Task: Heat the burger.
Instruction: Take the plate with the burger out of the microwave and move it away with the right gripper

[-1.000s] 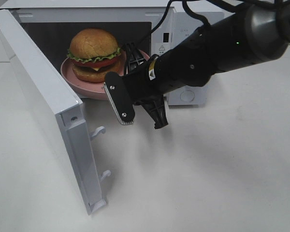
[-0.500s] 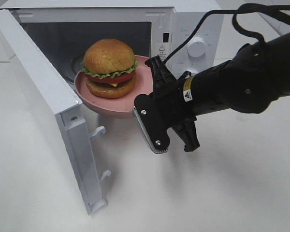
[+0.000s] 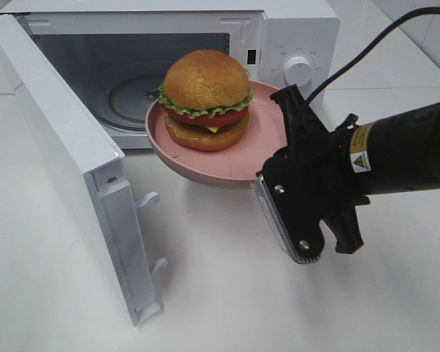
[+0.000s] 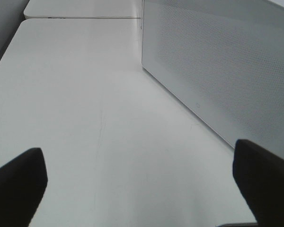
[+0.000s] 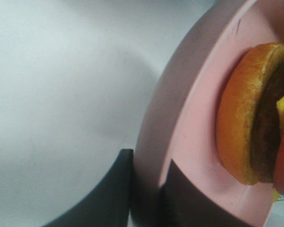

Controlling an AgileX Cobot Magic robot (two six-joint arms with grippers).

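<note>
The head view and the right wrist view show the right hand point(image 5: 149, 194) pinching the plate point(image 5: 189, 127) rim.

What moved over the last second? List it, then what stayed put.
The right tool, shut on the pink plate, drew it and the burger out of the microwave, toward the camera and rightward. The microwave door stayed open; the burger stayed upright on the plate.

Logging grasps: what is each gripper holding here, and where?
Right gripper pinches the pink plate by its rim, burger on top. Left gripper holds nothing.
</note>
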